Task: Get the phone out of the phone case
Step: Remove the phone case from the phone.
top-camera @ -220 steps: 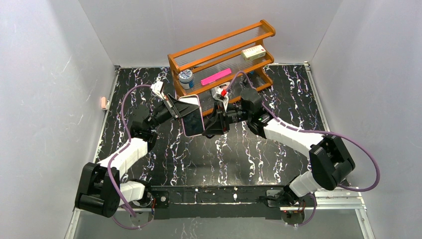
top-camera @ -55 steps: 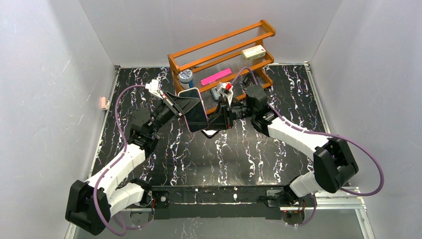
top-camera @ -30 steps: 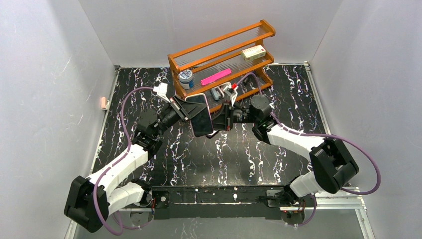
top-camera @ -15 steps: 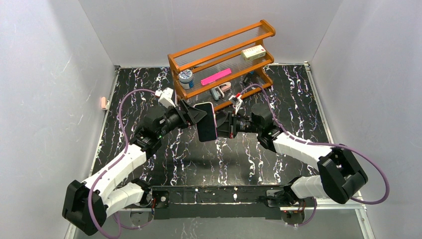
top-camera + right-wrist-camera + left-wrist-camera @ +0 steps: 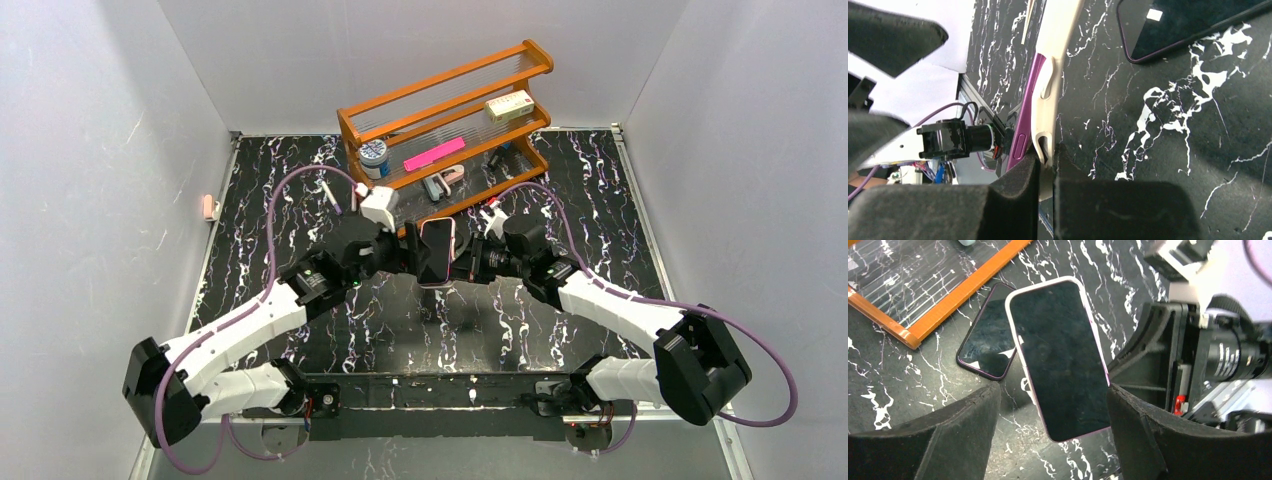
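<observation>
A phone [image 5: 1060, 357] with a dark screen sits in a white phone case [image 5: 1058, 60] and is held on edge above the table's middle [image 5: 437, 250]. Its purple side shows where the case's rim stands off it [image 5: 1023, 135]. My right gripper [image 5: 1047, 155] is shut on the case's lower rim, reaching in from the right [image 5: 462, 265]. My left gripper [image 5: 1053, 390] is open, coming from the left [image 5: 405, 255]. Its fingers [image 5: 948, 435] stand either side of the phone's lower end; the right one nearly touches the phone's edge.
A second dark, purple-rimmed phone-like slab [image 5: 985, 337] lies flat on the marble table [image 5: 888, 390], also seen in the right wrist view [image 5: 1188, 25]. Behind it stands an orange wooden rack [image 5: 450, 110] holding a jar, a pink strip and a box. A white pen [image 5: 330, 195] lies at the back left.
My left gripper has let go of the phone and opened. Both arms have carried the phone lower and toward the table's middle; the right gripper has closed on the case.
</observation>
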Available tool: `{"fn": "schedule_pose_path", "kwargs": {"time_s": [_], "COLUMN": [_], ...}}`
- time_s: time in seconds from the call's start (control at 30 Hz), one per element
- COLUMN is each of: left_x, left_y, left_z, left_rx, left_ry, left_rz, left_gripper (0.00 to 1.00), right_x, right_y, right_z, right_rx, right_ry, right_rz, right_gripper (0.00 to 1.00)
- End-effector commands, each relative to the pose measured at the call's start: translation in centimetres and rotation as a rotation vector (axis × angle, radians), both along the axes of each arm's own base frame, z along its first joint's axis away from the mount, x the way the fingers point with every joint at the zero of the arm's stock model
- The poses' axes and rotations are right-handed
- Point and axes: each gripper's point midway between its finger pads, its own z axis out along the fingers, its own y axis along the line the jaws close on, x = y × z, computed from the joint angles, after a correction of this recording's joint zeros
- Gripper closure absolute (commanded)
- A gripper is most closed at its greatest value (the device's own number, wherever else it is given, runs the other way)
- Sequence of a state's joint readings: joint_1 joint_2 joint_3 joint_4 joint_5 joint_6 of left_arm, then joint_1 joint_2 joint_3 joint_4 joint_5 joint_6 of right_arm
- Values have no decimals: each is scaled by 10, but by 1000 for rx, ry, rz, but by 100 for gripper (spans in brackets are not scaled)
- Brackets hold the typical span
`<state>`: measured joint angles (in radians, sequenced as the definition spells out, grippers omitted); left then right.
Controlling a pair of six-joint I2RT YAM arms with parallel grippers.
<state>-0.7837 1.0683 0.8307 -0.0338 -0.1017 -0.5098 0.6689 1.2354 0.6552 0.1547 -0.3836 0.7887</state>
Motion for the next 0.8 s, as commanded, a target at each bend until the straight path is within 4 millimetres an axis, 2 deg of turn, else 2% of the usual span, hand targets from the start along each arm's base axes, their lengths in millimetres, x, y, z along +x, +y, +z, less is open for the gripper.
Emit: {"fn": "schedule_pose_path", "kwargs": {"time_s": [0.0,0.37,0.53,0.77], "left_x": [-5,-26,-23,-18], "left_y": [-4,-45,-51,-46], "left_z": [-2,-10,-20,-26], "left_rx": [218,443,521,608], "left_ry": [-105,-216,-222,-240], "left_rz": [1,-37,-7,34], "left_gripper": [27,29,30,33], "right_x": [8,9,9,8], "right_y": [5,5,6,3], "right_z": [31,26,27,29], "right_rx": [66,57,58,54], "right_ry": [-42,-2,-8,-23], "right_rz": [-44,-59,-59,-68], "right_gripper": [99,99,99,99]}}
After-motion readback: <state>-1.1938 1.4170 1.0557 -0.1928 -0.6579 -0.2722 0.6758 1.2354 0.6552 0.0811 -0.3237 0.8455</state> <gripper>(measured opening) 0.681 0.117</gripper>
